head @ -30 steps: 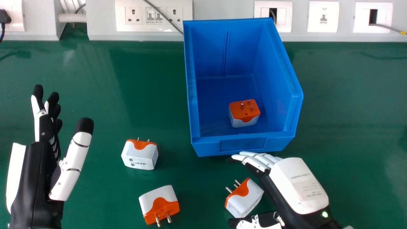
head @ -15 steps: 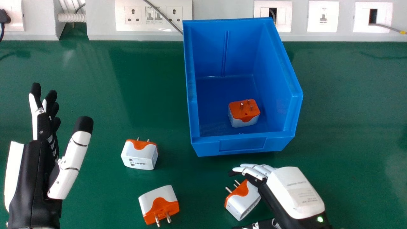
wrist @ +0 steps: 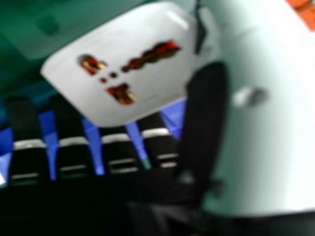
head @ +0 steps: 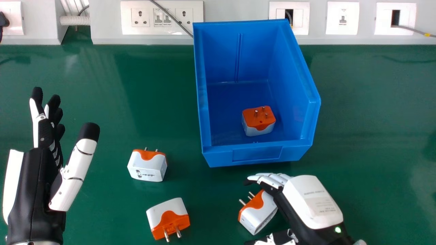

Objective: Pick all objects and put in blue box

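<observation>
With the right hand [head: 311, 200] wide about the travel adapter [head: 258, 215], close thumb and fingers evenly on its white body before lifting toward the blue box [head: 257, 153].

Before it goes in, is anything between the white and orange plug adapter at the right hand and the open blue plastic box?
The right hand's fingers, then the box's front wall; nothing else visible stands beyond the adapter.

Beside your right hand [head: 311, 204] lies a white-orange adapter [head: 259, 216]; two more adapters [head: 148, 168] lie leftward, one prongs-up adapter [head: 259, 119] in the blue box [head: 257, 154] beyond.
</observation>
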{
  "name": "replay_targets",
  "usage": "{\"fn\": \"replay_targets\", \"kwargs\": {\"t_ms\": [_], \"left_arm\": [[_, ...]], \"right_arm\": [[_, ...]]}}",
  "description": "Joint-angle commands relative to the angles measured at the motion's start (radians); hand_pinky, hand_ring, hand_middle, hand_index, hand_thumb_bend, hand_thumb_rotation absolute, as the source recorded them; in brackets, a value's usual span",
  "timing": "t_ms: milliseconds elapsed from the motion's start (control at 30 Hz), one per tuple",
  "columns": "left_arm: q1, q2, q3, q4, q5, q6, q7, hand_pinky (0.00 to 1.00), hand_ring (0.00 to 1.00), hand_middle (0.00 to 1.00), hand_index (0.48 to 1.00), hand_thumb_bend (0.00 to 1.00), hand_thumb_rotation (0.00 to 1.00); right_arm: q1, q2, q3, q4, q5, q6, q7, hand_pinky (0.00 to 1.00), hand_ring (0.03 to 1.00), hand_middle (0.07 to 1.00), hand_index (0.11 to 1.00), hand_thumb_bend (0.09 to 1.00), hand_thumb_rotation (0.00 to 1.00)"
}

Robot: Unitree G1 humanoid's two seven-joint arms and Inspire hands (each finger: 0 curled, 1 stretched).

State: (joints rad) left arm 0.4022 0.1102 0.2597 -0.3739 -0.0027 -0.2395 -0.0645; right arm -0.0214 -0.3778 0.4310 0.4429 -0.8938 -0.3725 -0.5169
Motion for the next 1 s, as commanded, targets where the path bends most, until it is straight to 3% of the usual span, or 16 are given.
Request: {"fn": "replay_targets", "kwargs": {"t_ms": [0,100,133,200,233,267,333,433,500,533,567,633,800,867,967], "left_arm": [[-0.01,0.016,0.008,-0.026,-0.015,-0.009,-0.006,1.0,1.0,1.0,1.0,0.59,0.77],[-0.012,0.018,0.011,-0.026,-0.027,-0.006,-0.012,1.0,1.0,1.0,1.0,0.58,0.76],[-0.012,0.018,0.011,-0.027,-0.03,-0.004,-0.013,1.0,1.0,1.0,1.0,0.58,0.76],[-0.013,0.019,0.012,-0.03,-0.029,-0.002,-0.011,1.0,1.0,1.0,1.0,0.58,0.76],[-0.014,0.019,0.012,-0.032,-0.029,0.0,-0.009,1.0,1.0,1.0,1.0,0.58,0.75],[-0.014,0.019,0.012,-0.034,-0.028,0.002,-0.008,1.0,1.0,1.0,1.0,0.59,0.75],[-0.014,0.019,0.012,-0.038,-0.029,0.006,-0.008,1.0,1.0,1.0,1.0,0.59,0.75],[-0.013,0.021,0.011,-0.043,-0.032,0.011,-0.011,1.0,1.0,1.0,1.0,0.58,0.75],[-0.014,0.023,0.011,-0.042,-0.036,0.01,-0.015,1.0,1.0,1.0,1.0,0.58,0.75],[-0.014,0.024,0.01,-0.042,-0.036,0.009,-0.016,1.0,1.0,1.0,1.0,0.57,0.75],[-0.013,0.025,0.01,-0.042,-0.033,0.007,-0.015,1.0,1.0,1.0,1.0,0.56,0.75],[-0.013,0.025,0.011,-0.042,-0.035,0.006,-0.015,1.0,1.0,1.0,1.0,0.56,0.75],[-0.02,0.026,0.014,-0.026,-0.035,-0.005,-0.013,1.0,1.0,1.0,1.0,0.6,0.75],[-0.021,0.026,0.014,-0.024,-0.029,-0.009,-0.011,1.0,1.0,1.0,1.0,0.61,0.74],[-0.021,0.023,0.013,-0.028,-0.033,-0.005,-0.011,1.0,1.0,1.0,1.0,0.61,0.73]], "right_arm": [[-0.022,0.008,0.014,0.034,-0.01,0.031,-0.004,0.62,0.719,0.758,0.729,0.632,0.22],[-0.048,0.009,0.032,0.086,-0.017,0.025,-0.035,0.6,0.708,0.745,0.714,0.657,0.15],[-0.054,0.009,0.037,0.102,-0.016,0.02,-0.044,0.57,0.67,0.71,0.686,0.698,0.08],[-0.068,0.008,0.049,0.133,-0.014,0.011,-0.057,0.54,0.627,0.674,0.655,0.726,0.02],[-0.072,0.008,0.053,0.144,-0.013,0.009,-0.061,0.5,0.577,0.625,0.622,0.685,0.01],[-0.077,0.007,0.058,0.155,-0.012,0.008,-0.064,0.42,0.476,0.522,0.553,0.586,0.0],[-0.083,0.006,0.069,0.166,-0.02,0.025,-0.07,0.34,0.433,0.479,0.515,0.538,0.0],[-0.078,0.008,0.075,0.156,-0.011,0.06,-0.043,0.19,0.245,0.446,0.493,0.52,0.01],[-0.076,0.006,0.077,0.15,0.001,0.067,-0.022,0.15,0.193,0.424,0.493,0.515,0.01],[-0.075,0.005,0.078,0.148,0.005,0.069,-0.017,0.13,0.173,0.349,0.484,0.507,0.06],[-0.075,0.004,0.078,0.147,0.012,0.068,-0.011,0.11,0.155,0.266,0.475,0.499,0.12],[-0.072,0.003,0.075,0.14,0.026,0.067,0.007,0.1,0.142,0.218,0.471,0.494,0.15],[-0.069,0.007,0.068,0.137,0.067,0.057,0.028,0.11,0.153,0.212,0.47,0.49,0.15],[-0.066,0.008,0.065,0.128,0.077,0.061,0.038,0.12,0.159,0.222,0.47,0.489,0.15],[-0.061,0.011,0.059,0.12,0.09,0.067,0.047,0.13,0.175,0.24,0.47,0.489,0.15]]}}
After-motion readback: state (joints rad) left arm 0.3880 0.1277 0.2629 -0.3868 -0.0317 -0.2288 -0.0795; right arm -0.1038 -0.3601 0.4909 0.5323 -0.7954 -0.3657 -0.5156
